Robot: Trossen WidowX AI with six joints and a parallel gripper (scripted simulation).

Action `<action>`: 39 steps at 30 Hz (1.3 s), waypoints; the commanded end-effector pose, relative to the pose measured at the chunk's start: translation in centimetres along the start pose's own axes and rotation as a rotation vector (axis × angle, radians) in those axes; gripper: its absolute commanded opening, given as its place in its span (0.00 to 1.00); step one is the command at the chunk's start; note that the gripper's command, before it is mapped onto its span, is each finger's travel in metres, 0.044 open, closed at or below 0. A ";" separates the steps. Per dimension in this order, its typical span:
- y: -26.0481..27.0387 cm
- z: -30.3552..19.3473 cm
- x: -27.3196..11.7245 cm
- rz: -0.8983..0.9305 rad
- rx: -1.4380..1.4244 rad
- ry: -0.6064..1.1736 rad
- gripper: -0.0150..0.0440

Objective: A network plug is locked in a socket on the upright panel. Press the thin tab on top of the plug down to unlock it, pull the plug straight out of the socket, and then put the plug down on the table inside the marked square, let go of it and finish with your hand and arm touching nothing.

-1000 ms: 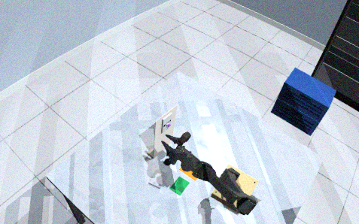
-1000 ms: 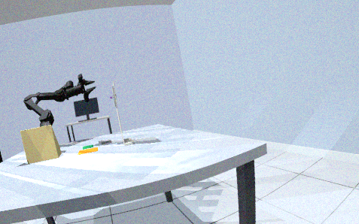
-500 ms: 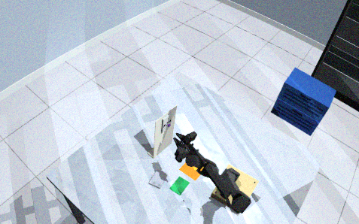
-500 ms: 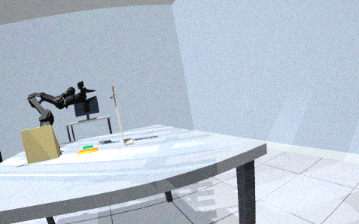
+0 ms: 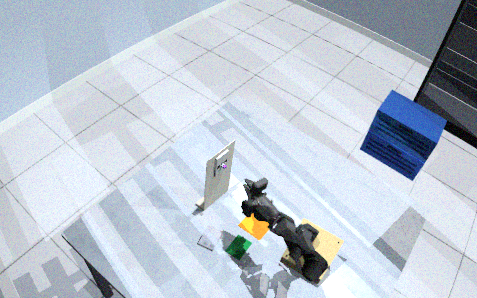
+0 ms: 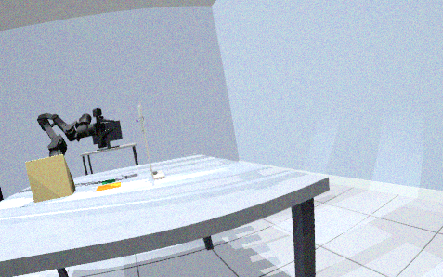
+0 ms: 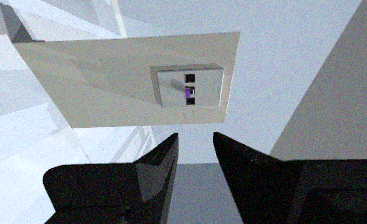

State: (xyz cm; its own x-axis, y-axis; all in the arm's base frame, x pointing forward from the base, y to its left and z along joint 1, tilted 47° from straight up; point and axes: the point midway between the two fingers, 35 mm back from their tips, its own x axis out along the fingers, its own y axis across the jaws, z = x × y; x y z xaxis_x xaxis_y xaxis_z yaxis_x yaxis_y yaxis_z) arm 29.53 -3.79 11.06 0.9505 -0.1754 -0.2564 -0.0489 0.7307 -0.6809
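Sitting in the panel's socket (image 7: 190, 78), apparently, the purple plug (image 5: 224, 166) (image 6: 136, 121) (image 7: 188, 93).

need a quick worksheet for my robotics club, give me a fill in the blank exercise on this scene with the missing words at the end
1. The small plug in the socket plate is coloured ____.
2. The upright beige rectangular panel stands on the ____.
3. Between the black gripper's fingertips there is ____.
4. The ribbed box-shaped unit on the tiled floor beside the black rack is ____.

Missing words: purple; table; nothing; blue
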 end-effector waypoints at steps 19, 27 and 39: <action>0.1 1.2 5.2 -0.001 -0.012 0.004 0.52; 0.1 1.4 6.1 -0.001 -0.012 0.004 0.52; 0.0 2.0 7.8 -0.002 -0.012 0.003 0.52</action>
State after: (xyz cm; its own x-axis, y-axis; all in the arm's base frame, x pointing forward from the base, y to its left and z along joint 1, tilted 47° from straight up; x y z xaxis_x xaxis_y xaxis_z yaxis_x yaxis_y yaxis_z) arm 36.96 -3.80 10.14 0.9480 -0.1760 -0.2651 -0.0577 0.7242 -0.6871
